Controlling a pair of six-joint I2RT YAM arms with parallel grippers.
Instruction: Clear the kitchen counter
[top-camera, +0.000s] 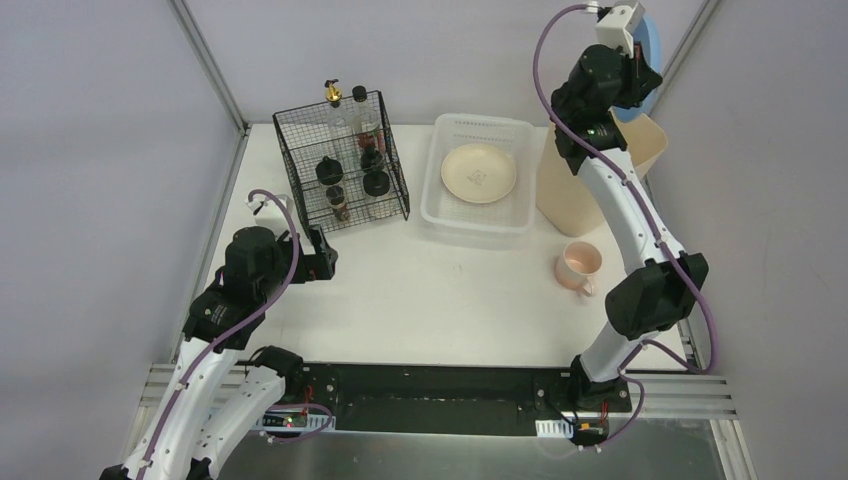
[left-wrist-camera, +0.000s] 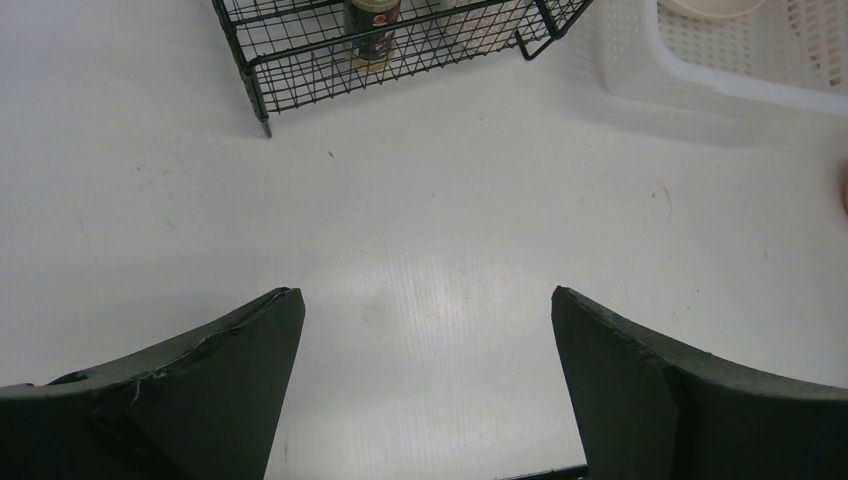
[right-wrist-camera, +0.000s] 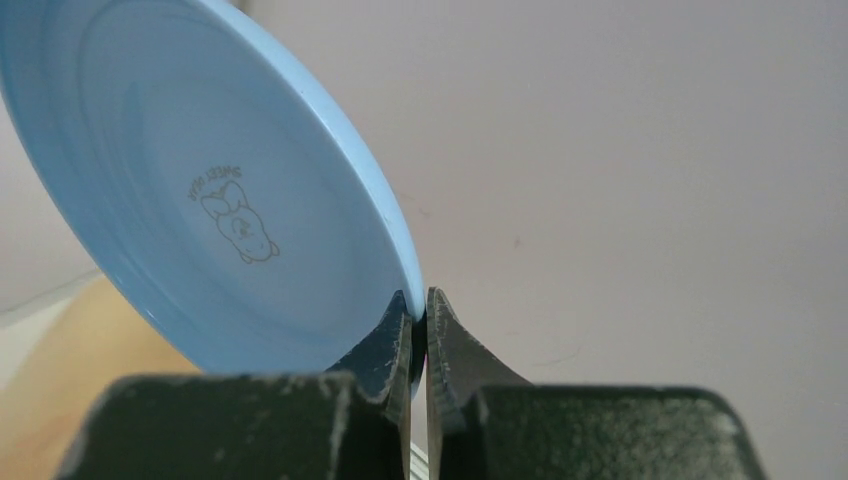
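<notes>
The kitchen counter (top-camera: 430, 300) is the white tabletop. High at its back right, my right gripper (right-wrist-camera: 419, 305) is shut on the rim of a light blue plate (right-wrist-camera: 210, 190), lifted edge-up in the air; a sliver of the blue plate (top-camera: 651, 45) shows behind the wrist in the top view. A pink cup (top-camera: 580, 264) stands on the counter at the right. My left gripper (left-wrist-camera: 428, 300) hovers wide open over bare counter (left-wrist-camera: 430, 230) at the left, nothing between its fingers.
A black wire rack (top-camera: 343, 160) with bottles and jars stands at the back left. Beside it is a white slotted basket (top-camera: 445, 205) holding a cream plate (top-camera: 479, 173). A tan bin (top-camera: 565, 200) stands at the back right under the raised arm.
</notes>
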